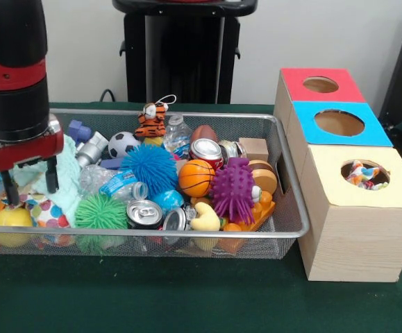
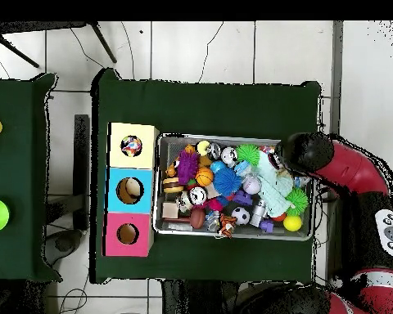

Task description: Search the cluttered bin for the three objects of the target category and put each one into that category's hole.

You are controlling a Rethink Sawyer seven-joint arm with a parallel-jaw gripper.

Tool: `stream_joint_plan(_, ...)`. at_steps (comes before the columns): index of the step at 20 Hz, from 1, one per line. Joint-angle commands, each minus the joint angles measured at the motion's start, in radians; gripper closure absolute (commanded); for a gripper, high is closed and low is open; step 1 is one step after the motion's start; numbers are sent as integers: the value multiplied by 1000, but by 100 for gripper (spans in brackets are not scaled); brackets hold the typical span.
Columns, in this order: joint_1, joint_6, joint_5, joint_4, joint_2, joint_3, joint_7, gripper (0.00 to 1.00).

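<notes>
The search is under way: the gripper point(image 1: 27, 182) hangs spread and empty over the silver wire-mesh bin point(image 1: 284, 229), pale mint cloth point(image 1: 65, 184) directly beneath, likely needing a descent to pinch it.

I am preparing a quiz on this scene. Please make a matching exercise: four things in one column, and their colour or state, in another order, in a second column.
Column 1:
1. spiky ball
2. basketball
3. yellow box
4. red box

Column 2:
A. hole shows nothing inside
B. orange
C. purple
D. hole shows colourful things inside

Pairs: 1-C, 2-B, 3-D, 4-A
</notes>
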Motion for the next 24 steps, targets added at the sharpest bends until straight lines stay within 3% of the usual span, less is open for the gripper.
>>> stream_joint_plan(1,-105,-1,45,86,-18,126,50,0)
stream_joint_plan(10,-100,-12,11,45,14,129,72,0)
stream_joint_plan(24,-68,-8,60,20,30,144,151,0)
